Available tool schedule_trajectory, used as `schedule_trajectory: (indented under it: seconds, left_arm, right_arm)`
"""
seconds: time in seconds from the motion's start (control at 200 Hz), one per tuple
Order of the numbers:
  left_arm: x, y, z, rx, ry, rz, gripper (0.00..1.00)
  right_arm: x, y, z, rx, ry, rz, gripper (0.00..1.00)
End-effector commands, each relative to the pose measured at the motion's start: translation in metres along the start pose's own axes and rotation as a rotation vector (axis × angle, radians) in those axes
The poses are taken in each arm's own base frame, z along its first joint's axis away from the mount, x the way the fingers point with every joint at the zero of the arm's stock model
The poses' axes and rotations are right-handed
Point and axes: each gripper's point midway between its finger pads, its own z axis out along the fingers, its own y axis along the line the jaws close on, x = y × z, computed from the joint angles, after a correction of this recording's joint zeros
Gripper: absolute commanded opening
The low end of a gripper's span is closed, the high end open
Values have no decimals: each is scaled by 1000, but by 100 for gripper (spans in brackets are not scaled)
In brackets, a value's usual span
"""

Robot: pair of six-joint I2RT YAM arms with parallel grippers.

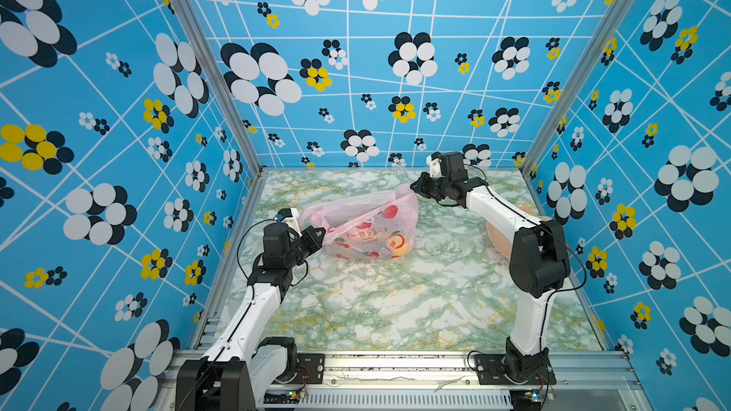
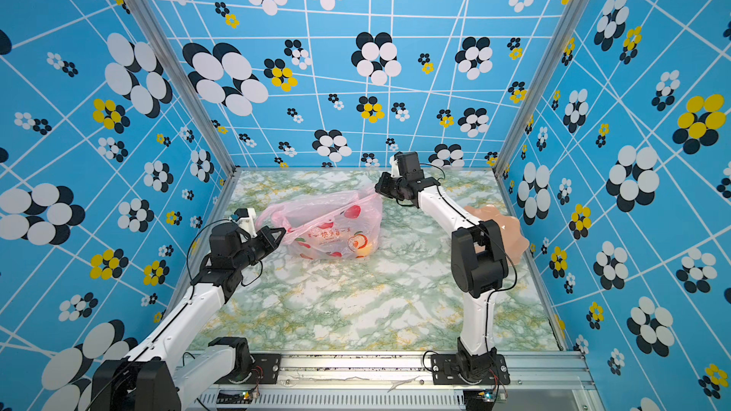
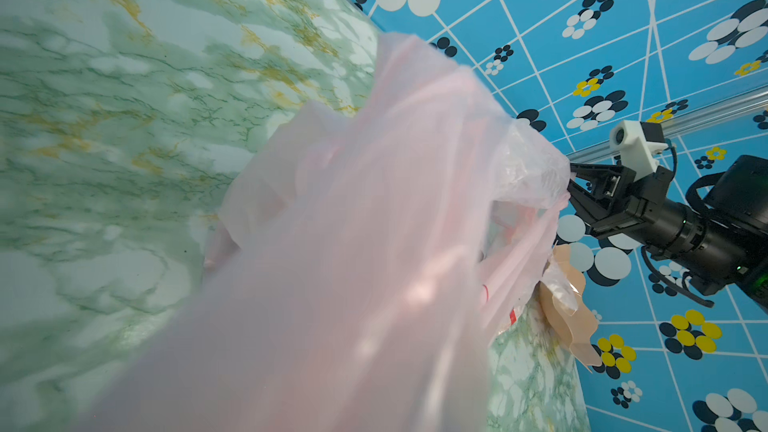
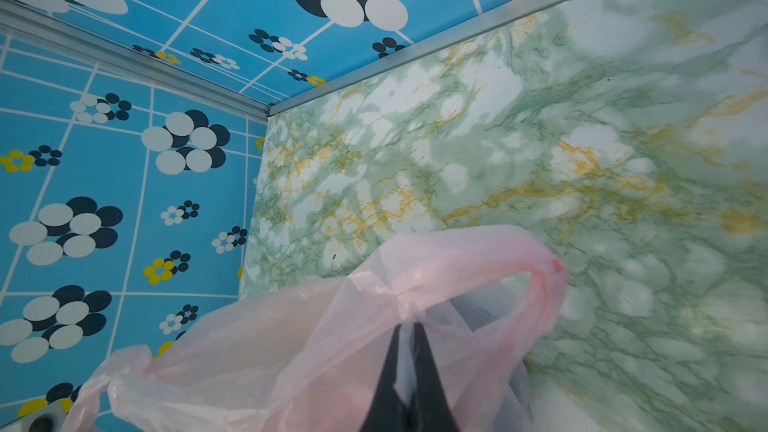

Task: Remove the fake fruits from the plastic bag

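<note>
Pink plastic bag resting on the bench; left gripper and right gripper at its opposite ends, both jaws pinching its film; yellow-orange fruit inside.

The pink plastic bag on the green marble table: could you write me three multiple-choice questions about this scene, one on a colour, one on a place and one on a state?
1. What colour is the thin translucent plastic bag?
A. green
B. pink
C. black

2. Where does the peach-coloured scalloped bowl stand?
A. at the right edge of the table, partly hidden by the right arm
B. inside the bag
C. at the front left corner

3. How are the left gripper and the right gripper?
A. both open above the table
B. one open, one shut
C. both shut on the bag

Answers:
1 B: the bag is pink in every view.
2 A: in both top views the arm's elbow covers part of the bowl.
3 C: each gripper pinches the plastic at one end of the bag.
</note>
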Motion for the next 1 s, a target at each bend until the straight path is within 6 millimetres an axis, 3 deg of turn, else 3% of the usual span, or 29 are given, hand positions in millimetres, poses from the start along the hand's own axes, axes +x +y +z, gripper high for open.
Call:
schedule_trajectory:
  seconds: [0.0, 0.115, 0.23, 0.325, 0.44, 0.525, 0.615, 0.765, 0.9, 0.995]
  left_arm:
    - [20, 22, 2, -128, 44, 23, 0]
    - [44, 32, 3, -211, 112, 42, 0]
    - [64, 38, 4, -234, 167, 55, 0]
    - [74, 44, 2, -243, 186, 54, 0]
    - [80, 45, -2, -241, 194, 61, 0]
    - [86, 42, -3, -241, 215, 91, 0]
    - [91, 38, -4, -249, 240, 133, 0]
    - [94, 33, -6, -267, 247, 196, 0]
    - [89, 27, -8, -269, 233, 214, 0]
    - [85, 22, -7, -261, 227, 218, 0]
  right_arm:
    - [-1, -27, -35, 158, -65, -43, 0]
    - [36, -34, -56, 208, -49, -92, 0]
    - [81, -46, -64, 244, -13, -127, 0]
    - [112, -70, -65, 286, 3, -109, 0]
    - [135, -96, -64, 352, 39, -111, 0]
    - [138, -96, -70, 362, 56, -130, 7]
    - [132, -85, -87, 377, 49, -181, 30]
    - [130, -65, -122, 477, 34, -323, 58]
    - [134, -46, -146, 586, 25, -467, 69]
    - [141, -24, -145, 564, 15, -534, 70]
